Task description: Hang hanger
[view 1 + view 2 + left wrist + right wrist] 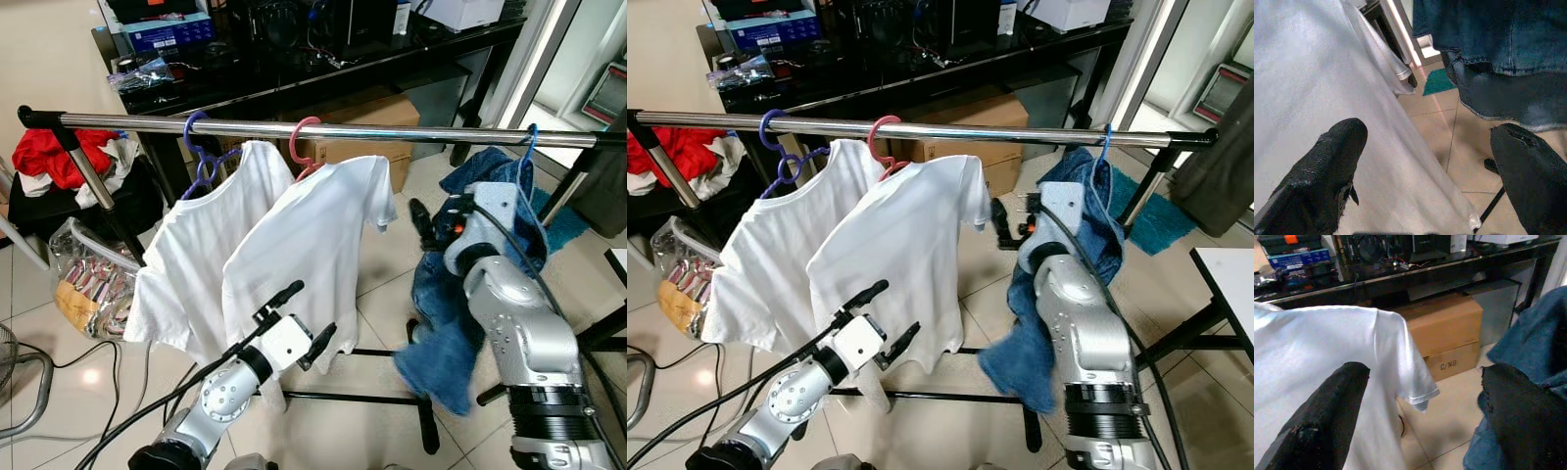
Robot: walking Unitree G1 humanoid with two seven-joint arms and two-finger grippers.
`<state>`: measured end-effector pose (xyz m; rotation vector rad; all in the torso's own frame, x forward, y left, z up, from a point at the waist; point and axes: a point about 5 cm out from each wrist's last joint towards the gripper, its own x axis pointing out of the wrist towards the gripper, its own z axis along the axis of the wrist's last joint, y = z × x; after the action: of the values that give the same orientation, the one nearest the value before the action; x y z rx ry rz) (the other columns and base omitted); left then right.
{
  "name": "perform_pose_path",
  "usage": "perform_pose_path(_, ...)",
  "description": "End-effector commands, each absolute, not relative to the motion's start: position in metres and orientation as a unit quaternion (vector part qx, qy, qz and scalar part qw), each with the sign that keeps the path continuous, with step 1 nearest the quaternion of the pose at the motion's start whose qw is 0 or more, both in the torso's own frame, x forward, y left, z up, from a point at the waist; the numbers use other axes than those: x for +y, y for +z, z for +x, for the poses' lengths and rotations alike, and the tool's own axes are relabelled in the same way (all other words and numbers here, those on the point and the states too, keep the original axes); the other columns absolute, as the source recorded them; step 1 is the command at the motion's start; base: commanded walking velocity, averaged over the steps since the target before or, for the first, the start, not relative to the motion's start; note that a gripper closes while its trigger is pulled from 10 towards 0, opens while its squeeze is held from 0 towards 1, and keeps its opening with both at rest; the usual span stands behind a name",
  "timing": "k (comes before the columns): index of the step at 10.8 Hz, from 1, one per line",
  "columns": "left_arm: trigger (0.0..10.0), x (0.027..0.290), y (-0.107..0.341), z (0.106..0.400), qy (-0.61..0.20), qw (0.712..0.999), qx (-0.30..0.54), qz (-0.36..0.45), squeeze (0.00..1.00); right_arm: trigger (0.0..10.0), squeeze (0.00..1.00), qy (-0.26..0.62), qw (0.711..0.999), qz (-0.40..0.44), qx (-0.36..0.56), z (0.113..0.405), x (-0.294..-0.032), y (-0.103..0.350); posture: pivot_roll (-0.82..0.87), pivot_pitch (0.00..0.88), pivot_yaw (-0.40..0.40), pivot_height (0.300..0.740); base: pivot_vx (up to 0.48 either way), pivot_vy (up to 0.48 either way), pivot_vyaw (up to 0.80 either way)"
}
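The right gripper [423,223] is raised between the white shirts and the denim garment, fingers spread apart and holding nothing; in its wrist view the two black fingers [1327,416] frame the sleeve of the nearer white shirt [304,255] on one side and blue denim on the other. The left gripper [306,318] is lower, just in front of the hem of that same shirt, also spread apart and empty, with white cloth lying against one finger [1327,171] in its wrist view.

Above the right gripper runs the steel rail [392,129]. The blue hanger [530,147], hooked over the rail up and to that gripper's right, carries the denim garment [460,323], which sags in a bunch toward the floor. To the gripper's left the pink hanger [304,142] holds the nearer shirt, and beyond it the purple hanger [201,147] holds the second white shirt [191,264].

By my reading the hanging looks nearly done, with the hook apparently seated. The risk is in pulling away: the right arm sits close against the denim, so a finger or cable could snag the cloth and drag the blue hanger off the rail. The left fingers could likewise catch the shirt hem.
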<state>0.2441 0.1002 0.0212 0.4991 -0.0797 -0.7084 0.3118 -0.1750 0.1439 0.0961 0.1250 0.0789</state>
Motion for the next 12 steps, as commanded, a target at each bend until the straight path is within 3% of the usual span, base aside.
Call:
perform_pose_path(1, 10.0, 0.099, 0.026, 0.246, -0.361, 0.891, -0.057, 0.272, 0.00, 10.0, 0.03, 0.017, 0.998, 0.035, 0.045, 0.311, -0.185, 0.148, -0.01, 0.000, 0.021, 0.740, 0.000, 0.000, 0.00)
perform_pose_path(3, 10.0, 0.099, 0.028, 0.248, -0.369, 0.883, -0.066, 0.284, 0.00, 10.0, 0.03, 0.000, 1.000, 0.015, -0.004, 0.309, -0.191, 0.165, -0.01, 0.000, 0.024, 0.740, 0.000, 0.000, 0.00)
perform_pose_path(6, 10.0, 0.096, 0.025, 0.245, -0.373, 0.882, -0.062, 0.281, 0.00, 10.0, 0.03, -0.004, 1.000, -0.011, -0.008, 0.297, -0.194, 0.161, -0.03, 0.000, 0.031, 0.740, 0.000, 0.000, 0.00)
perform_pose_path(9, 10.0, 0.097, 0.023, 0.244, -0.378, 0.881, -0.057, 0.280, 0.00, 10.0, 0.05, -0.023, 0.980, -0.168, -0.102, 0.261, -0.205, 0.189, -0.06, 0.000, 0.042, 0.740, 0.000, 0.000, 0.00)
perform_pose_path(12, 10.0, 0.096, 0.026, 0.242, -0.391, 0.873, -0.066, 0.283, 0.00, 10.0, 0.22, -0.021, 0.969, -0.213, -0.122, 0.248, -0.207, 0.196, -0.08, 0.000, 0.053, 0.740, 0.000, 0.000, 0.00)
